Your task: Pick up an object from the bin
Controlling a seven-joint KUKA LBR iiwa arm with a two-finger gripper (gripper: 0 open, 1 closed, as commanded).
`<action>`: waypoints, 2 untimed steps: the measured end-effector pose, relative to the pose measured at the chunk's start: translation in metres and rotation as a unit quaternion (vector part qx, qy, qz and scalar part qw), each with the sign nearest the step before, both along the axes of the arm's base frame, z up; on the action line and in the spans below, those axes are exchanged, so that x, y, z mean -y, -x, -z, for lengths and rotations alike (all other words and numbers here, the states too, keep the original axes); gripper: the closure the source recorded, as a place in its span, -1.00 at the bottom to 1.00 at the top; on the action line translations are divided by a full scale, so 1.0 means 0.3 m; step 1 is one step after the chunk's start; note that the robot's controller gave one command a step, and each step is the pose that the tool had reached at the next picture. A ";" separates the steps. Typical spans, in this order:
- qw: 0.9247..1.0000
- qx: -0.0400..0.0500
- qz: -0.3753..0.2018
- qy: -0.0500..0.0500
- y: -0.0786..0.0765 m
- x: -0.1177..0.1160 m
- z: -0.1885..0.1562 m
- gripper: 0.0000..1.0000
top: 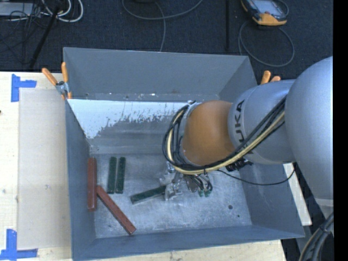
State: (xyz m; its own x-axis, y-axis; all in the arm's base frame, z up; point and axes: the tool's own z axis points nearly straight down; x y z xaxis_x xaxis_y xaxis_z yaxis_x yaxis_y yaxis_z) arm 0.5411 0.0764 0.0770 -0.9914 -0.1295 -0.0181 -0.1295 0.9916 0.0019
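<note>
The gripper (175,188) sits low in the bin (152,80), at the right end of a dark green stick (145,196) lying mid-floor. Whether it grips, I cannot tell. It should clamp squarely across the stick, then lift straight.

— What sort of place is this?
— A robotics lab. A KUKA arm (307,118) hangs over a grey metal bin (157,75), and along the frame's top edge cables (165,31) and orange-edged handsets (265,10) lie on dark carpet (103,29).
</note>
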 end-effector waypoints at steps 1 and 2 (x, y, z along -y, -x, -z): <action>1.000 0.000 0.000 0.000 0.000 0.000 0.000 1.00; 1.000 -0.002 0.011 0.005 -0.004 -0.060 0.001 1.00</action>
